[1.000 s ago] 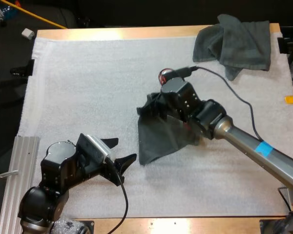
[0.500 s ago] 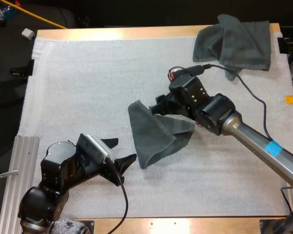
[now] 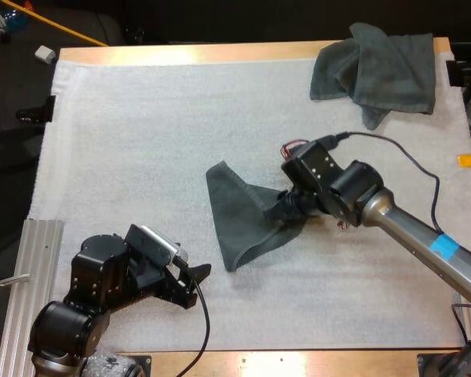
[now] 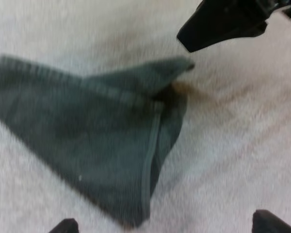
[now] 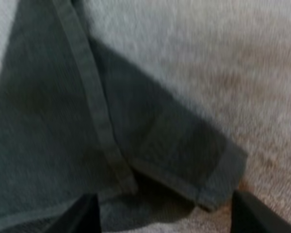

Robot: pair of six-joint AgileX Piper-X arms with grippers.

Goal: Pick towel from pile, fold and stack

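The towel is lying half folded in the middle of the white mat. The right gripper is sitting at its edge, fingers released. The left gripper is hanging nearby, fingers apart

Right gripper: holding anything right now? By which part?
Nothing held. The right gripper stands open over a corner of the dark grey-green towel lying on the white mat.

In the high view the right gripper covers the towel's right corner, its jaws lost against its dark body.
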